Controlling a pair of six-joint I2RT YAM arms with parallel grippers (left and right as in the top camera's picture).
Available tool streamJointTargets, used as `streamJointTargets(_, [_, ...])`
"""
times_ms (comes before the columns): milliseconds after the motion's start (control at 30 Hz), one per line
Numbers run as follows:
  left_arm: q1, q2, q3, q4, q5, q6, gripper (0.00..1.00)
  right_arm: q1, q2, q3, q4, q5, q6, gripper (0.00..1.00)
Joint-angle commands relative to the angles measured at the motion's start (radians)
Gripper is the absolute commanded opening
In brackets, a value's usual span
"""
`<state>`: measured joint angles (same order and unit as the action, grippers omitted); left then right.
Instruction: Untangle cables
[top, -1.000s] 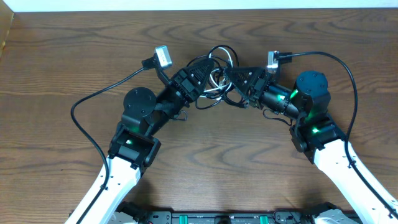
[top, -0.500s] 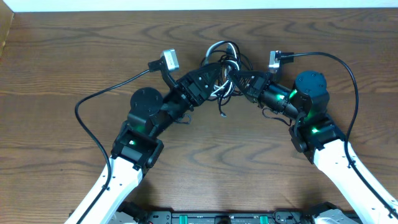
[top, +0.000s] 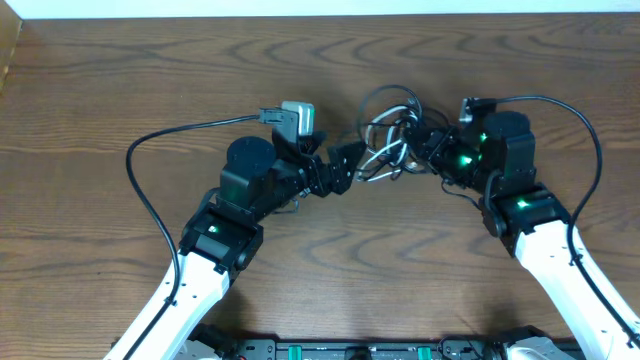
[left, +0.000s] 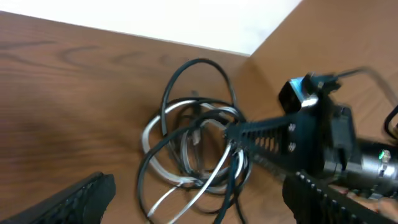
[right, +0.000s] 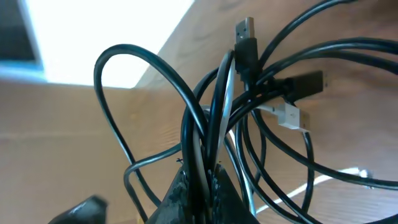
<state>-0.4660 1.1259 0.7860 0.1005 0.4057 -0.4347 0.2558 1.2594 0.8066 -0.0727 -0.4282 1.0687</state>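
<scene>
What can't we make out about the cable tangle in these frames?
- Overhead: the cable count. The cables overlap, and the right gripper covers part of the tangle.
- Right wrist: exactly which strands are clamped. The shut fingertips hide the pinch point.
- Right wrist: where the loops lead. Several run off the right and bottom edges.
- Left wrist: which strand crosses over which. The picture is blurred.

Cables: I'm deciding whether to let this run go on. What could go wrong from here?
1. The right tool is shut on several strands of the cables at once; pulling may tighten the tangle.
2. The left tool is open and holds nothing, so the whole bundle may just drag along.
3. The black plug lies among loops and could snag.
</scene>
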Motion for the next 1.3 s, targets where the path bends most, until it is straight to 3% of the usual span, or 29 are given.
streamJointTargets(0, [-0.001, -0.001, 0.017, -0.035, 0.001, 0.158, 0.91, -0.008, -0.003, 0.012, -0.028, 0.104, 0.06, 0.01])
streamJointTargets(67, [-0.006, -0.001, 0.017, -0.067, 0.002, 0.208, 0.91, -0.008, -0.003, 0.012, -0.049, 0.134, 0.079, 0.01])
streamJointTargets(267, [-0.079, -0.001, 0.017, -0.183, 0.002, 0.572, 0.91, -0.008, -0.003, 0.012, -0.077, 0.138, 0.085, 0.01])
streamJointTargets(500, [-0.196, -0.001, 0.017, -0.186, 0.001, 0.865, 0.91, -0.008, -0.003, 0.012, -0.073, 0.138, 0.029, 0.01])
streamJointTargets(633, [-0.269, 0.018, 0.017, -0.175, -0.031, 0.873, 0.91, -0.008, -0.003, 0.012, -0.061, 0.087, 0.046, 0.01])
streamJointTargets(767, [-0.335, 0.067, 0.017, -0.101, -0.249, 0.873, 0.91, -0.008, -0.003, 0.012, -0.023, -0.011, 0.094, 0.01])
streamJointTargets(1000, [-0.382, 0.169, 0.017, 0.063, -0.433, 0.871, 0.91, -0.008, -0.003, 0.012, 0.017, -0.1, 0.105, 0.01])
streamJointTargets(1100, [-0.382, 0.2, 0.017, 0.118, -0.566, 0.817, 0.91, -0.008, -0.003, 0.012, 0.018, -0.106, 0.105, 0.01])
streamJointTargets(1267, [-0.382, 0.24, 0.017, 0.157, -0.583, 0.815, 0.91, -0.008, -0.003, 0.012, 0.061, -0.166, 0.106, 0.01])
